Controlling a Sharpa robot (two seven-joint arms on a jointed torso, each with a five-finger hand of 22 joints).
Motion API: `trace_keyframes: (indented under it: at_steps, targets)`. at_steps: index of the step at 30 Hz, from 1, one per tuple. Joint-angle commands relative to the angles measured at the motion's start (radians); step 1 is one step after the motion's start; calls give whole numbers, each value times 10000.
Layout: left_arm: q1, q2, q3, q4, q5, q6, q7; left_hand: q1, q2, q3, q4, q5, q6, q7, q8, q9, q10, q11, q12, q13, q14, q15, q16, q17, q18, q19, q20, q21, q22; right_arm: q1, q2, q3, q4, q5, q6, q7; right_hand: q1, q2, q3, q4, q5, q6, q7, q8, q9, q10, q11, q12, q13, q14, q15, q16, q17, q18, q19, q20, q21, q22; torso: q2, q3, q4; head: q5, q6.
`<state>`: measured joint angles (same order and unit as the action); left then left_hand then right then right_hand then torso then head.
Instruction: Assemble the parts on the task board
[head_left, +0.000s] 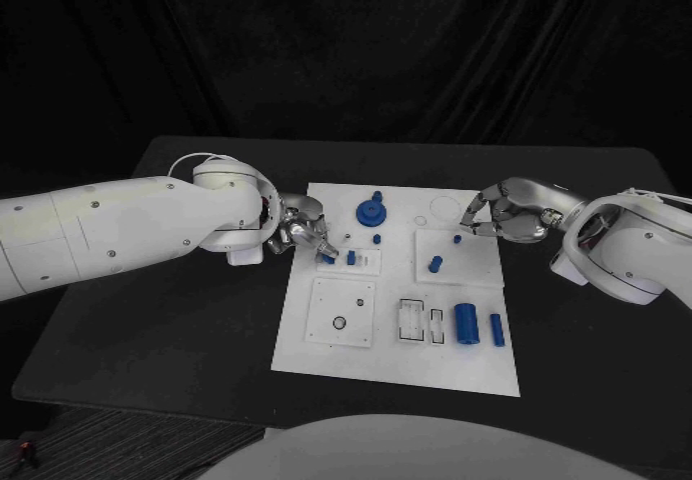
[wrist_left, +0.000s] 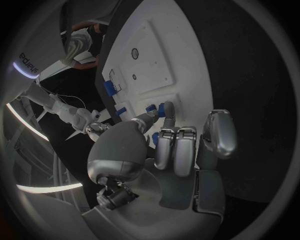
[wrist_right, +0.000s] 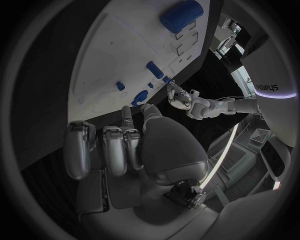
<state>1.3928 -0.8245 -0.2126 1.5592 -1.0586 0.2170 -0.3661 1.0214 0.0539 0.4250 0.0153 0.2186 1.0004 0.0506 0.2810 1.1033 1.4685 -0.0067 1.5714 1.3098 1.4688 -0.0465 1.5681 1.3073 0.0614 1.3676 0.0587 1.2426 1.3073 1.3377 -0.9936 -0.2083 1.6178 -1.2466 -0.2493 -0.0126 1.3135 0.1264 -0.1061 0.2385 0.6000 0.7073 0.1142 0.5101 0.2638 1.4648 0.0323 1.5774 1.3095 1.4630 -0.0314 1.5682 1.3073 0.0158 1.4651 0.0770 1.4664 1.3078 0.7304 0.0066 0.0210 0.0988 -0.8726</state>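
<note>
Nearest, on the task board (head_left: 397, 370) at the centre of the black surface (head_left: 159, 330), a fat blue cylinder (head_left: 466, 322) is lying; it looks rigid, light and smooth, best pinched across its sides. Farther back, the left hand (head_left: 303, 232) is pinching a small blue peg (head_left: 327, 259) in its fingers (wrist_left: 166, 111), while the right hand (head_left: 505, 215) is curling over the board's far edge; whether it is holding anything I cannot tell.

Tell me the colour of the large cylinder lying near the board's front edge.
Blue: the large cylinder lies on the white task board, clearest in the head view.
</note>
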Motion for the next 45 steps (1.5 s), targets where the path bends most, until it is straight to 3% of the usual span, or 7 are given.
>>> trace_keyframes:
  at_steps: [1,10,20,45]
  targets:
    - [30,35,3,26,-360,-51,65,51,40,-18,2,48,-41,-36,18,-18,1023,-58,-6,2610,1020,-70,26,2635,148,38,14,11,1622,-25,-10,6,12,-14,-13,-229,60,3,28,-50,66,88,-14,-32,-16,1060,-34,-66,2612,1078,-17,26,2635,143,390,-2,-32,2229,0,6,-3,21,0]
    - [30,115,1,-24,-541,-83,31,31,69,-32,49,75,-45,-30,23,-23,1023,-52,-6,2610,1020,-67,26,2635,135,73,13,63,1639,-25,1,6,18,-14,10,-258,79,0,43,-65,72,91,-12,-35,-20,1060,-33,-66,2612,1078,-16,26,2635,144,388,-1,-37,2228,19,-8,-17,33,0]
    - [27,156,0,-82,-565,-179,32,18,97,-38,84,114,-34,-29,36,-23,1023,-51,-6,2610,1020,-67,26,2635,132,82,13,73,1642,-25,12,6,20,-14,22,-277,112,4,71,-89,83,95,-13,-40,-26,1060,-34,-66,2612,1078,-16,26,2635,148,379,0,-53,2222,36,-23,14,14,0]
    - [13,58,-3,-26,-568,-108,24,19,112,-39,98,145,-21,-35,49,-21,1023,-52,-6,2610,1020,-67,26,2635,136,75,12,57,1638,-24,1,6,25,-14,39,-317,147,1,97,-116,88,99,-13,-43,-31,1060,-34,-66,2612,1078,-16,26,2635,148,379,1,-53,2223,9,-7,-5,-15,0]
